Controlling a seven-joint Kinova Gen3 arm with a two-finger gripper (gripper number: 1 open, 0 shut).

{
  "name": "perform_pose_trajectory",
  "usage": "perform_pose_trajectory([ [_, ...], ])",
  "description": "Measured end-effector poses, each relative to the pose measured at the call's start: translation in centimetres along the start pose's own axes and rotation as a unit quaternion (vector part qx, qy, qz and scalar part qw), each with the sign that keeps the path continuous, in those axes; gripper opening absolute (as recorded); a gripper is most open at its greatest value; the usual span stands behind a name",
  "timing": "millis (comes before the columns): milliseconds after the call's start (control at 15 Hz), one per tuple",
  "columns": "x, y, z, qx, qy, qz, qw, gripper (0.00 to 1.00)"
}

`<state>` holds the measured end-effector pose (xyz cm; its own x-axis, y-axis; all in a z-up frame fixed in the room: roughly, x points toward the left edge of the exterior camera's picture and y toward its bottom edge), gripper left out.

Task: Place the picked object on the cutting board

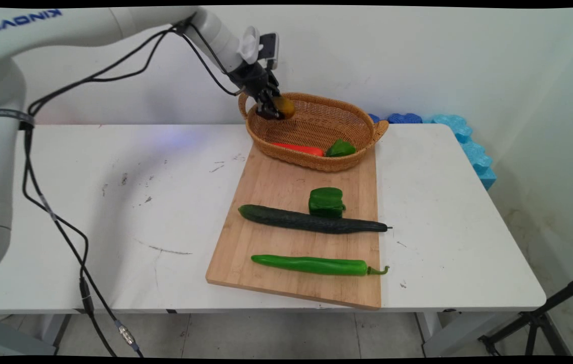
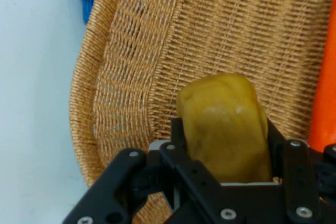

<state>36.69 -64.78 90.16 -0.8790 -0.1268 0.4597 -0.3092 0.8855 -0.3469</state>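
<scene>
Hand view: my gripper (image 2: 223,153) is clamped on a yellow-brown potato (image 2: 224,121), held over the wicker basket (image 2: 136,77) beside an orange-red pepper (image 2: 325,77).

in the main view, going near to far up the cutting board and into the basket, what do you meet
long green pepper → cucumber → green bell pepper → basket, with a red pepper and a green pepper piece inside → gripper over the basket's far left, shut on a yellowish vegetable
</scene>
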Motion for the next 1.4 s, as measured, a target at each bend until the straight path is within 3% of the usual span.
perform_pose_trajectory([
  [400, 0.4, 2.9, -4.1, -0.002, 0.015, -0.027, 0.9995, 0.00],
  [733, 0.5, 7.1, -6.6, -0.024, 0.021, -0.062, 0.9976, 0.00],
  [1400, -0.6, 13.4, -6.5, -0.063, 0.018, -0.115, 0.9912, 0.00],
])
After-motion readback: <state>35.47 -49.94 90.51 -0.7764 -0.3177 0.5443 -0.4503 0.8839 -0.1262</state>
